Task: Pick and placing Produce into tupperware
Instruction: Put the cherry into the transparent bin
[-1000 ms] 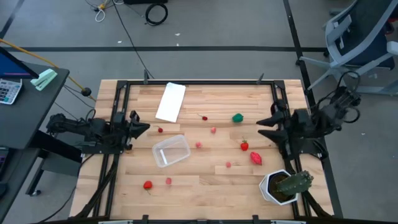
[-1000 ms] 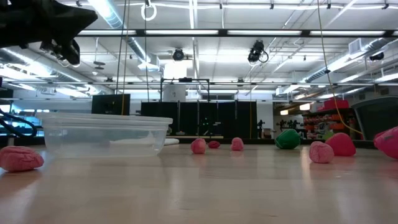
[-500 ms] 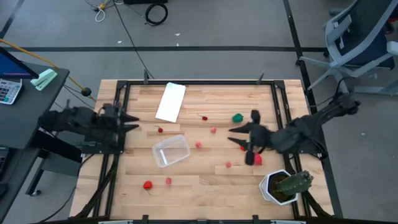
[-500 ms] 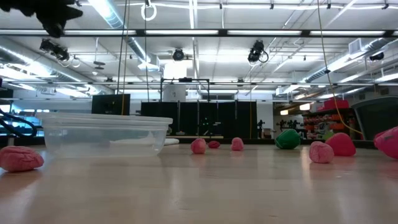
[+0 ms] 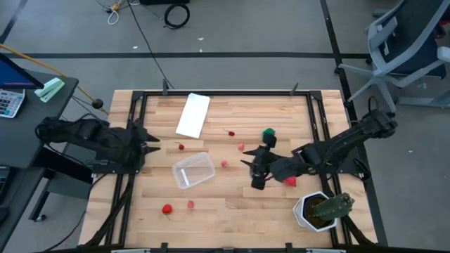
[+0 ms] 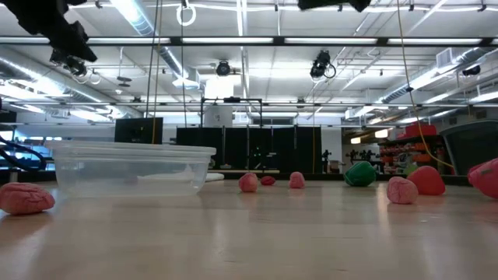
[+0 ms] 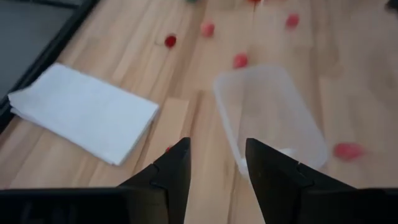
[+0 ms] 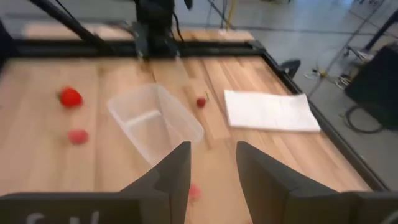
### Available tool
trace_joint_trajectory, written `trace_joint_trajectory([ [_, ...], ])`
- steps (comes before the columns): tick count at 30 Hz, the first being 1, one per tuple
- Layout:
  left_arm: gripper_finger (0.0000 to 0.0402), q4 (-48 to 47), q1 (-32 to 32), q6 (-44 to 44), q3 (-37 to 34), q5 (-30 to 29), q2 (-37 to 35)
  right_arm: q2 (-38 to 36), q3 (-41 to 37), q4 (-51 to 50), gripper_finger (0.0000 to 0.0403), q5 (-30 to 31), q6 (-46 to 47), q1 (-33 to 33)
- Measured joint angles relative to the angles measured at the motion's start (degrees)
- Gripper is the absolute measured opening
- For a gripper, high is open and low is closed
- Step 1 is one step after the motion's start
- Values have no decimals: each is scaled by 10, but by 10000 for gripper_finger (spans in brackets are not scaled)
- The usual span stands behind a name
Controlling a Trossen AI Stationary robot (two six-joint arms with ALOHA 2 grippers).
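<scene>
The clear tupperware stands empty on the wooden table, left of centre; it also shows in the low view. Small red and pink produce pieces lie scattered around it, such as a red one, a pink one and the round green piece. My right gripper is open and empty, high over the table's middle, right of the tupperware, with a pink piece below its fingers. My left gripper is open and empty at the table's left edge, facing the tupperware.
A flat white panel lies near the far edge of the table, left of centre. A green cactus in a white pot stands at the near right corner, close beside my right arm. A black frame runs around the table.
My right gripper has swung from the table's right edge toward the left, out over the middle of the table and nearer the tupperware, staying open. My left gripper has drawn back a little toward the left edge. No produce has moved.
</scene>
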Motion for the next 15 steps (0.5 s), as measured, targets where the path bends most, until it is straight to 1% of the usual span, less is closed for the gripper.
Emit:
trace_joint_trajectory([
  [5, 167, 0, 1, 0, 0, 0, 92, 32, 0, 0, 137, -3, -11, -24],
  [8, 167, 0, 13, 0, 0, 0, 157, 44, 0, 0, 137, -4, -11, -43],
  [11, 168, 0, 42, 0, 0, 0, 218, 51, 0, 1, 137, -4, -8, -63],
  [13, 169, 0, 75, -6, 0, 0, 257, 51, 0, -1, 137, -6, -7, -75],
  [15, 169, 2, 115, -39, 0, 0, 294, 51, 0, 1, 137, -8, -6, -86],
])
